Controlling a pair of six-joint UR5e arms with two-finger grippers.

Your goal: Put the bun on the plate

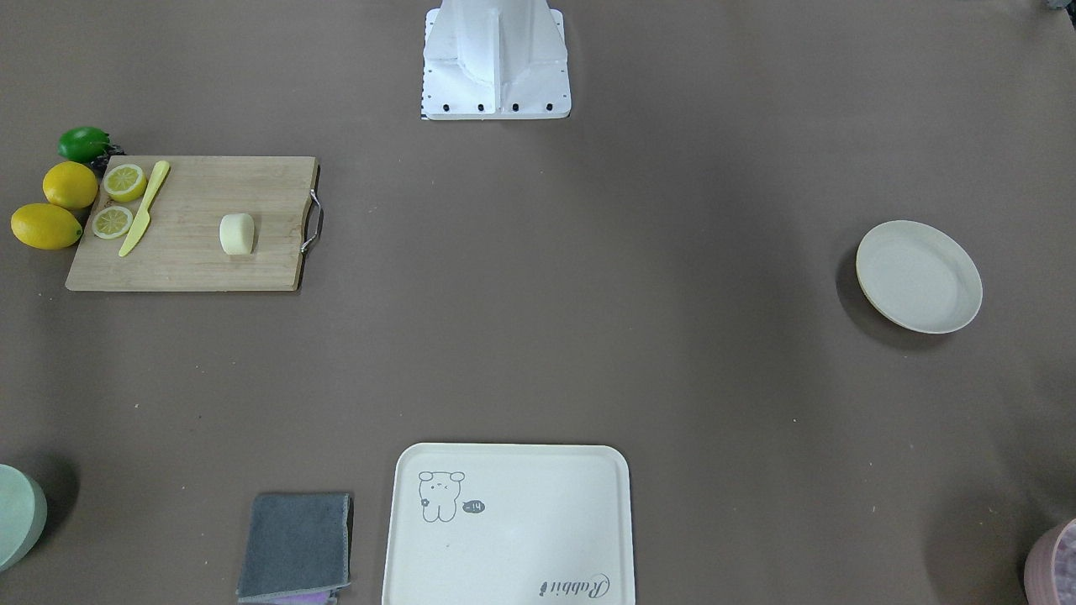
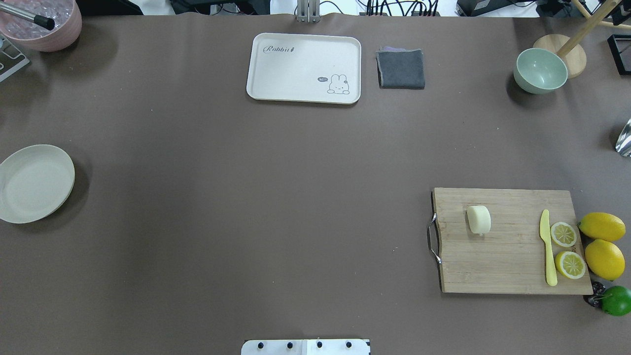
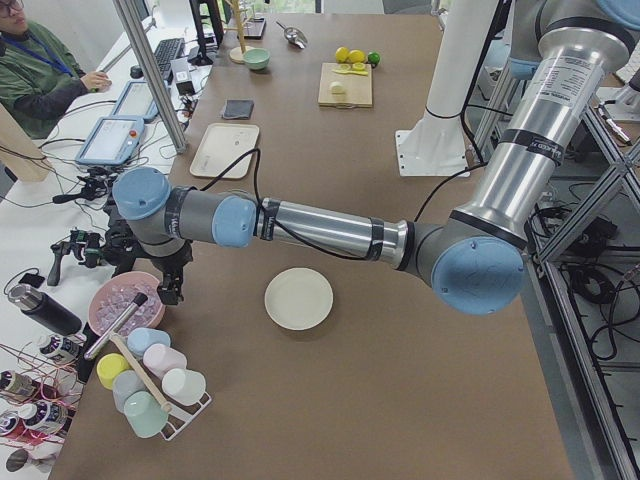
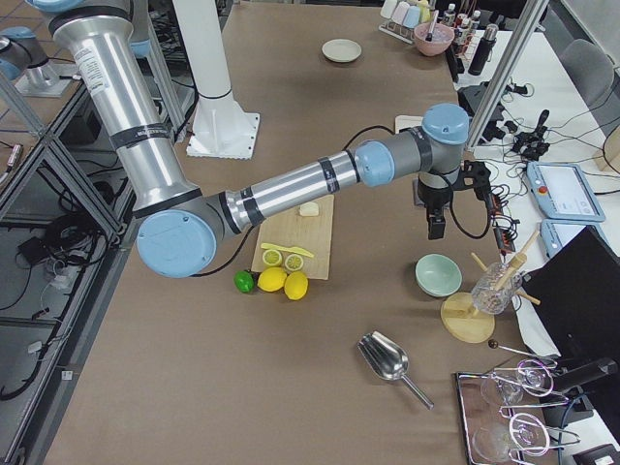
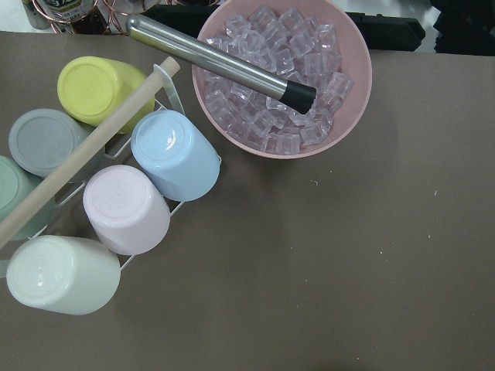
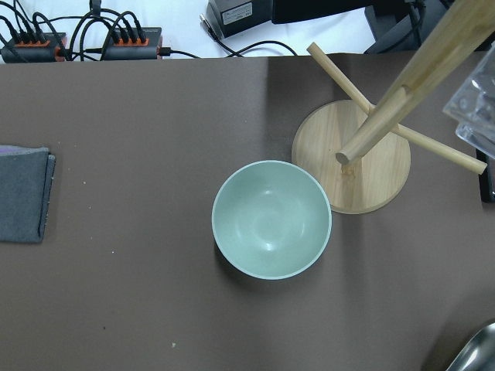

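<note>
The pale cream bun [image 2: 478,219] lies on a wooden cutting board [image 2: 508,261] on the robot's right side, also seen in the front-facing view [image 1: 237,234]. The round off-white plate [image 2: 34,182] sits empty far off on the table's left side [image 1: 919,276]. My left gripper [image 3: 172,286] hangs over the far left corner above a pink ice bowl, well beyond the plate. My right gripper [image 4: 437,225] hovers over a green bowl, away from the bun. Both show only in the side views, so I cannot tell whether they are open or shut.
On the board lie a yellow knife [image 2: 547,246] and lemon halves [image 2: 563,234]; whole lemons [image 2: 602,226] and a lime [image 2: 616,300] sit beside it. A cream tray [image 2: 304,68], grey cloth [image 2: 401,69], green bowl [image 6: 271,219], wooden stand [image 6: 356,166], ice bowl [image 5: 282,73] and cup rack [image 5: 108,193] line the far edge.
</note>
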